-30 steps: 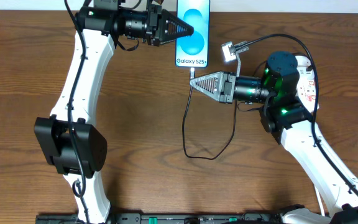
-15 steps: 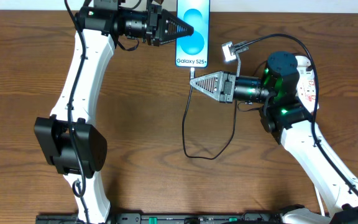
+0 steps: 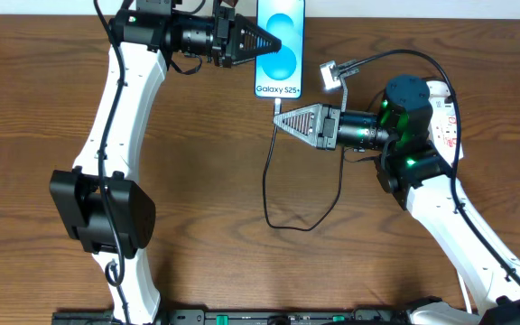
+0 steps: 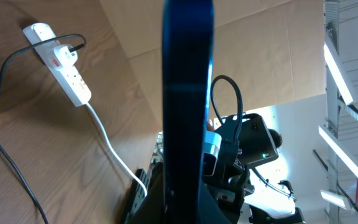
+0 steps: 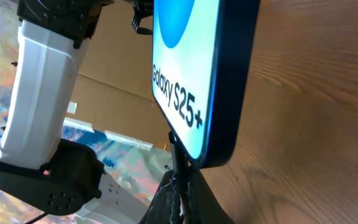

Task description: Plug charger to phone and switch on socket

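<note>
Grips the phone point(image 3: 283, 54) by its left long edge with the left end effector point(image 3: 273, 42), clenched on it, screen up at the far edge of the worktop point(image 3: 206, 181). Pinches the charger point(image 3: 267, 181) near its connector tip in the right end effector point(image 3: 278, 120), clamped tight just below the phone's bottom edge; cannot tell whether the tip is seated. Lets the rest of the cable loop across the worktop toward the near side. Keeps the socket point(image 3: 447, 122) at the right, partly under the right arm point(image 3: 459, 217), white cord point(image 4: 110, 149) trailing from it.
</note>
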`<state>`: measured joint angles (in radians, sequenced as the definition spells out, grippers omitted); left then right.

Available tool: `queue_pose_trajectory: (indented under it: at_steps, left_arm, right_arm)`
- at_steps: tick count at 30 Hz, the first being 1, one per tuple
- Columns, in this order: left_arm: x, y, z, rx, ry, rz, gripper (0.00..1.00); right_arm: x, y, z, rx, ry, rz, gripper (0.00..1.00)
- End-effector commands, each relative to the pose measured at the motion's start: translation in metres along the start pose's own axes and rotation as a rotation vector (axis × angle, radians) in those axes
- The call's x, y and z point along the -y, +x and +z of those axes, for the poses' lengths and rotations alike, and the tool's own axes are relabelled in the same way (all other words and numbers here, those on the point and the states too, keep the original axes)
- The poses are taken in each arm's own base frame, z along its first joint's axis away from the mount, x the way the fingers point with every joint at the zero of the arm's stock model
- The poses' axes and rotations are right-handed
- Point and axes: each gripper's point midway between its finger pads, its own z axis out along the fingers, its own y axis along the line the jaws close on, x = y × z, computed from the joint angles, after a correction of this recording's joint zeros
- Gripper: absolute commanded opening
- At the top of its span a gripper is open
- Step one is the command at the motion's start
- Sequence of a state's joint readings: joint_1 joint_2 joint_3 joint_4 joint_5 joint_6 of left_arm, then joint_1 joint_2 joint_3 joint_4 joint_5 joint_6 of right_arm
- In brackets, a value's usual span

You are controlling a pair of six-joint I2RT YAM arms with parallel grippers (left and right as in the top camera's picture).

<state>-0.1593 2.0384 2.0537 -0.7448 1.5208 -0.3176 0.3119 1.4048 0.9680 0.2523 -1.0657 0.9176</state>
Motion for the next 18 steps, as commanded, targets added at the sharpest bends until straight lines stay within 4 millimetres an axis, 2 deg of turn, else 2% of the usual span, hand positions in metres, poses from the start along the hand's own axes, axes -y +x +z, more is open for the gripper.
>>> queue_pose_trajectory:
  at_steps: [1, 18]
  left_arm:
    - [0.015, 0.0026, -0.0002, -0.019, 0.048, 0.024, 0.07]
    - [0.0153, 0.0031, 0.0009, -0.021, 0.049, 0.024, 0.07]
  right_arm:
    - [-0.0088, -0.0064, -0.0005, 0.023, -0.003, -0.016, 0.01]
    - [-0.007, -0.0089, -0.0007, 0.037, 0.007, 0.02, 0.01]
